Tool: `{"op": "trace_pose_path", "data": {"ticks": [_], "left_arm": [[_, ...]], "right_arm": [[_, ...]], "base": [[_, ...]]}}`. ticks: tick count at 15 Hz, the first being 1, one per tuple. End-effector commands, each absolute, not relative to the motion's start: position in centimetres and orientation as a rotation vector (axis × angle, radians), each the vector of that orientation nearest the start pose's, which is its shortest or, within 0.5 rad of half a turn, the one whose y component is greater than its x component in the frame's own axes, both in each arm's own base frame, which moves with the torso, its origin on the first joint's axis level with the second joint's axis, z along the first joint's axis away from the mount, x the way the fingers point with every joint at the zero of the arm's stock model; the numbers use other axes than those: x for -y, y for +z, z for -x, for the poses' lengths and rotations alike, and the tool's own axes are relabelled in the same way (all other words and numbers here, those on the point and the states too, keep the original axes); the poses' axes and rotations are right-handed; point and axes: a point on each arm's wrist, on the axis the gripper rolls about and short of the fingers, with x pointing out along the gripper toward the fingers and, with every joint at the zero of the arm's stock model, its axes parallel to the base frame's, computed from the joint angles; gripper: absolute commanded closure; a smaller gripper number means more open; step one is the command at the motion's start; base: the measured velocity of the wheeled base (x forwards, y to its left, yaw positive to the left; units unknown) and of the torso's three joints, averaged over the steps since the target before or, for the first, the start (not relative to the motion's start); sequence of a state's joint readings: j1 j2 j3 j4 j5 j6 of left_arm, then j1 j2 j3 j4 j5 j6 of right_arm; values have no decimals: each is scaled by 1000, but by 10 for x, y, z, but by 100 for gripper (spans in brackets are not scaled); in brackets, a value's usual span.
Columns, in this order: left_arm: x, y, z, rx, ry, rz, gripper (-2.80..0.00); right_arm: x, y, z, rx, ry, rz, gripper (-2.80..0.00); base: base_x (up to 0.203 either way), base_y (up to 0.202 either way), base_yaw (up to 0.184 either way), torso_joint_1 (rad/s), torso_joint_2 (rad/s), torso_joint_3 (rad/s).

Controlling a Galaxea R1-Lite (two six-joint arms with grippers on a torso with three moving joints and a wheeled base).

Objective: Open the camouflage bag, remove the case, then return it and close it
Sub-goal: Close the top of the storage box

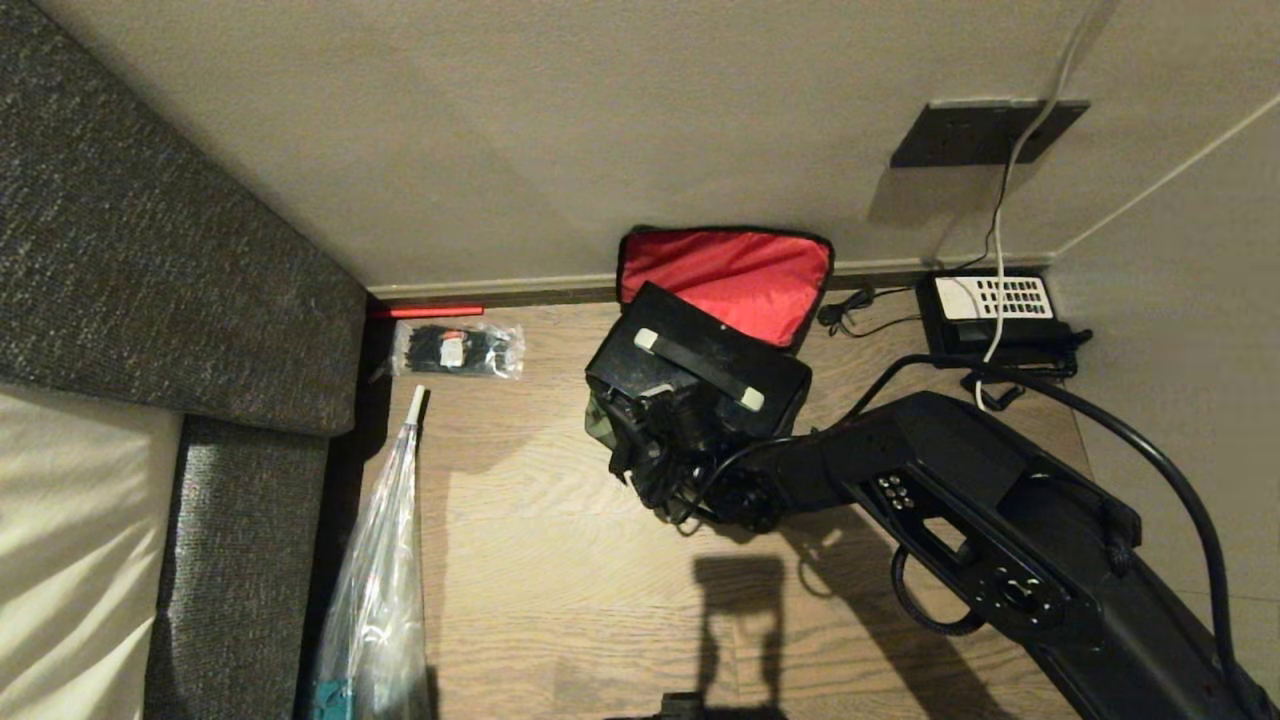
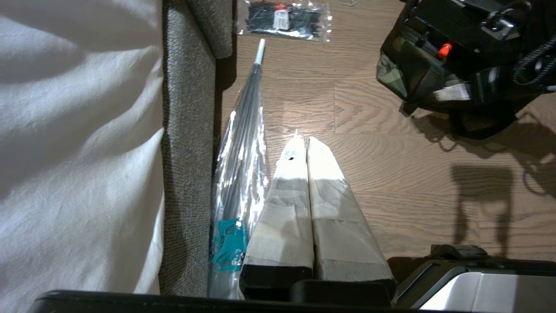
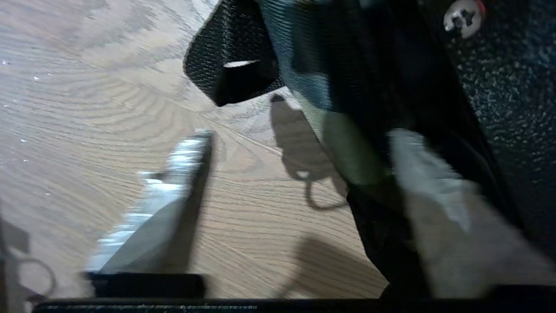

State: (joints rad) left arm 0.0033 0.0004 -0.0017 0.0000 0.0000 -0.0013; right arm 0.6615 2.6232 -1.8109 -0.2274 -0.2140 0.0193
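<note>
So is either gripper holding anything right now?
Nothing gripped: right gripper's open jaws straddle the camouflage bag's front wall; left gripper shut, empty.

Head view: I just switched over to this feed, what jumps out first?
The red lining of the camouflage bag's open lid stands against the wall at the back, the brightest thing there. In front of it the black case sits in the bag, its handle with pale ends on top. The right gripper is at the bag's near side, fingers apart, one finger against the bag's side and the other over bare floor.
</note>
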Motion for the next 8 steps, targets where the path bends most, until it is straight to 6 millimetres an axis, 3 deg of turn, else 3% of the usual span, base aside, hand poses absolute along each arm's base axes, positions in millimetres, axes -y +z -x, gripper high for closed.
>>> {"op": "trace_pose_path", "data": {"ticks": [1, 8], "left_arm": [[0, 76, 23, 5, 3, 2, 0], [0, 76, 23, 5, 3, 2, 0]], "right_arm": [[-317, 14, -413, -543, 434, 240, 0], [-320, 16, -416, -511, 427, 231, 0]], "base": [[0, 0, 0, 0, 0, 0], [0, 0, 0, 0, 0, 0]]}}
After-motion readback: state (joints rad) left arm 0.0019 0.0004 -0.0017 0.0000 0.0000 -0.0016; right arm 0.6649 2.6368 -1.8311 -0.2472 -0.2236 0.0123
